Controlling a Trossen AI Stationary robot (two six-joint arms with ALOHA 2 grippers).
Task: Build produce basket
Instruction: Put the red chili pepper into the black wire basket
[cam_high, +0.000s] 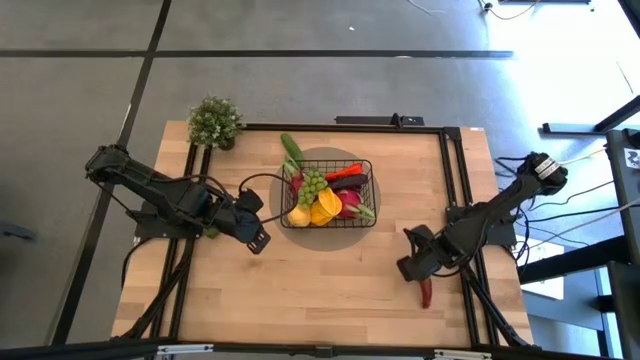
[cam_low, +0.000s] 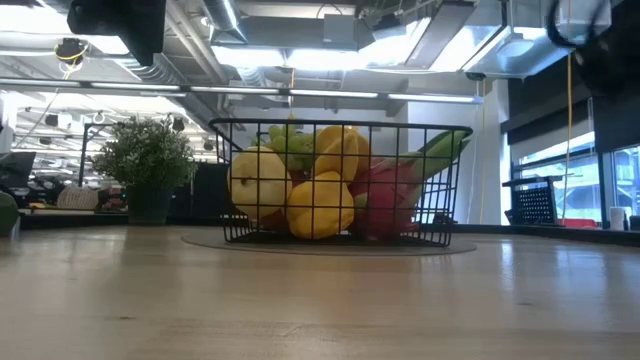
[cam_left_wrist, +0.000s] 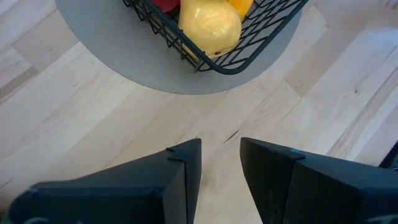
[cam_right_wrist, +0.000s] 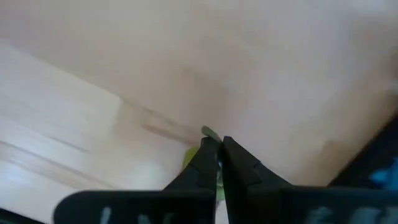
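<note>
The right tool (cam_high: 412, 266), pinched on the red chili's (cam_high: 426, 293) green stem, holds it well right of the basket (cam_high: 365, 170).

Grey floor (cam_high: 300, 90) crossed by dark seams. Pale wood table (cam_high: 330, 285), black-framed. Bushy potted plant (cam_high: 214, 122) at a far corner. Beyond: exposed ceiling ducts (cam_low: 300, 75), bright strip lights (cam_low: 340, 60), tall windows (cam_low: 570, 170) on one side.

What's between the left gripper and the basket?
Bare wood, then the grey mat under the basket. The left wrist view shows nothing else ahead of the left gripper.
</note>
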